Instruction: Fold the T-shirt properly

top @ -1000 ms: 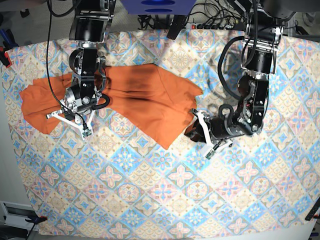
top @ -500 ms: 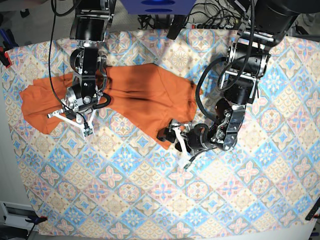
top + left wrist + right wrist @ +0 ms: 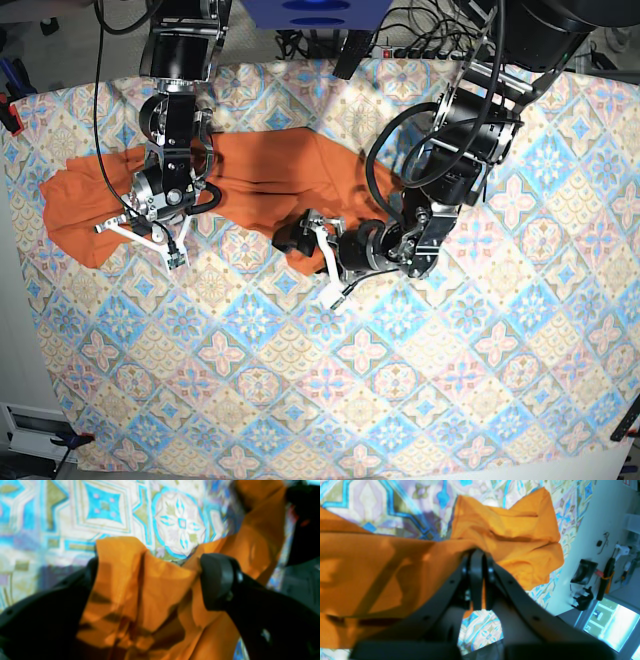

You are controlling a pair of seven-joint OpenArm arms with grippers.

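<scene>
The orange T-shirt [image 3: 255, 185] lies crumpled across the back left of the patterned cloth [image 3: 400, 380]. My right gripper [image 3: 140, 235] is over its left part, shut with a pinch of T-shirt [image 3: 515, 530] fabric between the closed fingers [image 3: 477, 555]. My left gripper [image 3: 312, 265] sits at the shirt's lower right edge. In the left wrist view its jaws [image 3: 152, 572] stand wide apart, and a loose bunch of the T-shirt [image 3: 150, 600] drapes between them without being squeezed. The shirt's right end is hidden under the left arm.
The tile-patterned cloth covers the whole table. Cables and a power strip [image 3: 430, 45] run along the back edge, beside a blue block [image 3: 315, 10]. A red clamp [image 3: 10, 115] grips the cloth's left edge. The left arm [image 3: 460, 150] reaches over the back right.
My left arm swept leftward along the shirt's lower edge, dragging its right flap inward, and its jaws spread wide. The right gripper stayed put, shut on the fabric.
</scene>
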